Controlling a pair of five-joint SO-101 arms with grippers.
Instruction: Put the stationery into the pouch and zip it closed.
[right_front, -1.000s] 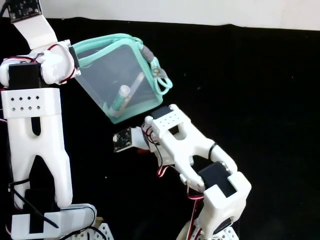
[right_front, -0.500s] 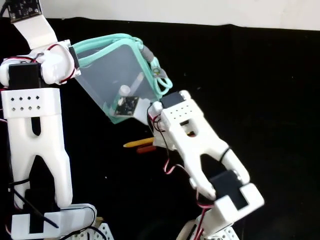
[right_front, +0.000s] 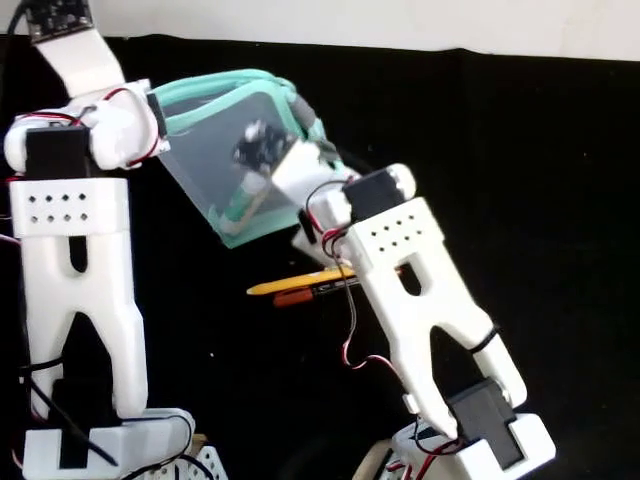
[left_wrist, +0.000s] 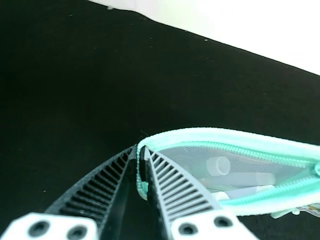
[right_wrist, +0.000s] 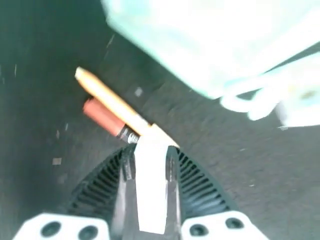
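Between the fingers of the left gripper (left_wrist: 140, 150): one corner of the pouch (left_wrist: 225, 137), at the end of its zip. The fingers are pressed together on the teal edge, and the pouch is held by that corner alone. The zip is open and the mouth gapes away from the fingertips. Past the fingertips, inside the clear body, lies a white tube (left_wrist: 218, 165).

Between the fingers of the right gripper (right_wrist: 150, 150): a white bar (right_wrist: 150, 195), flat and clamped from both sides. Its end pokes out just beyond the fingertips. I cannot tell what kind of item it is.

Just ahead of the right fingertips, a yellow pencil (right_wrist: 107, 97) and an orange pen (right_wrist: 102, 116) lie on the black table (right_front: 540, 200). They are side by side, close enough that I cannot tell whether they touch, and both slant away from the fingers. The bar hides the pencil's near end. Farther ahead of these fingers are the pouch's lower corner and a pale cord loop (right_wrist: 245, 102).

In the high view the right arm lies across the pouch, which sits tilted with the tube slanting down toward its lower corner. The pencil and pen are under that arm, below the pouch's lower corner and outside the pouch.
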